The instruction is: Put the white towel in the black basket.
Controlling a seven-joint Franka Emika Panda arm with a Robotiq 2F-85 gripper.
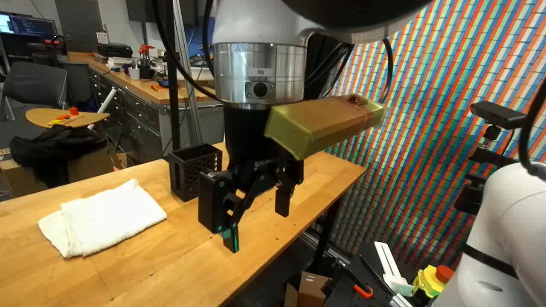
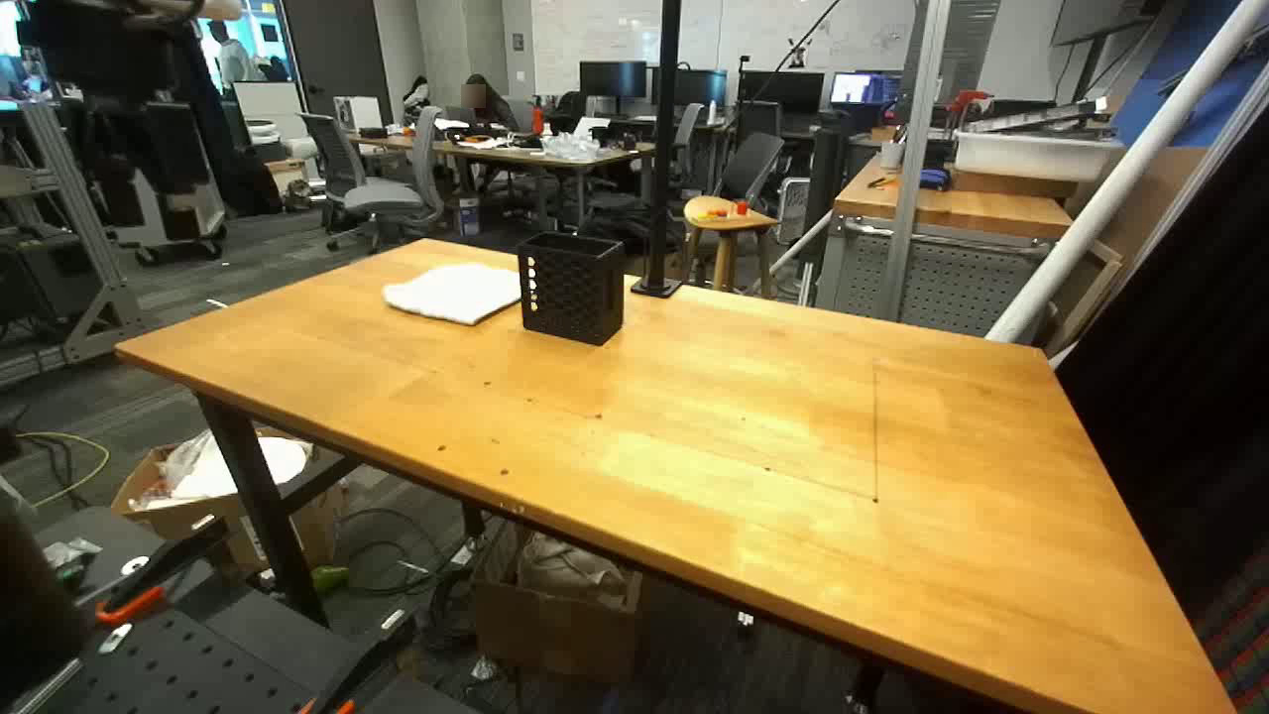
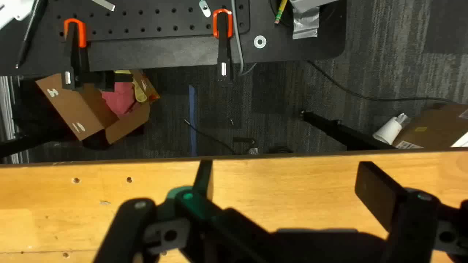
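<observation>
Over to the white towel (image 1: 106, 218), folded flat near the black basket (image 1: 181, 175)!
Looks soft and light, likely floppy once lifted; best pinched through several layers together, not by a single loose edge; with end effector (image 1: 257, 224) spread wide, gripping nothing; down below, wooden surface (image 2: 714, 426), lightly pocked; beyond, striped backdrop (image 1: 426, 106) and, further round the room, desk chairs (image 2: 382, 194).

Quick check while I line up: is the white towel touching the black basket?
Apart. An exterior view shows it: a strip of bare tabletop runs between the white towel and the black basket.
</observation>
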